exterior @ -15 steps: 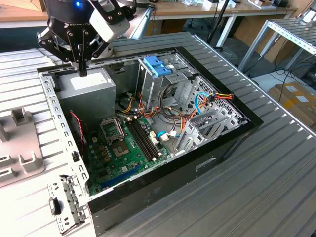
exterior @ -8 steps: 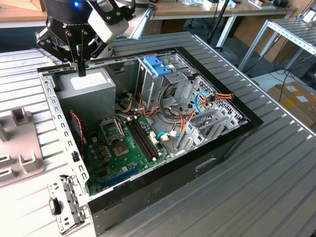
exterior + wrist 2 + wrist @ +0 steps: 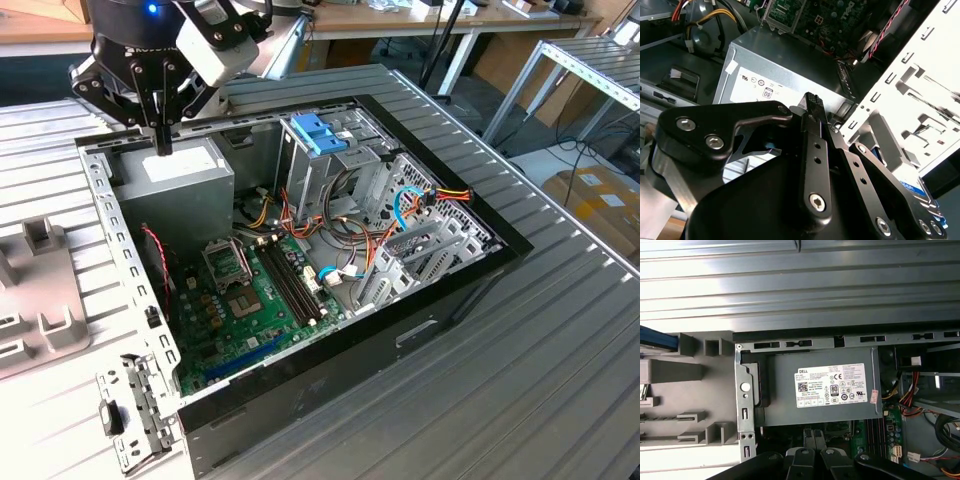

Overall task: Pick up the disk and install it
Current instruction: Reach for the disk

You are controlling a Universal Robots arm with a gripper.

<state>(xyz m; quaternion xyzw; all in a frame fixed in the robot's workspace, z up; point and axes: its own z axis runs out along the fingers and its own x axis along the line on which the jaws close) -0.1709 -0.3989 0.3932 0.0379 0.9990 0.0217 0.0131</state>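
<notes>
My gripper (image 3: 163,143) hangs shut and empty just above the grey power supply (image 3: 190,182) in the back corner of the open computer case (image 3: 430,320), on the exterior view's left. In both wrist views the fingertips (image 3: 812,101) (image 3: 812,437) meet with nothing between them. The disk is partly seen: a blue edge (image 3: 657,338) lies on the grey fixture (image 3: 690,390) outside the case, and a grey slab with a blue rim (image 3: 921,194) peeks out behind the gripper's linkage. My gripper is apart from it.
Inside the case are a green motherboard (image 3: 245,300), bundled cables (image 3: 345,200) and a metal drive cage topped by a blue latch piece (image 3: 318,131). The grey fixture (image 3: 40,290) lies on the ribbed table at the exterior view's left. A perforated rear panel (image 3: 120,260) borders the case.
</notes>
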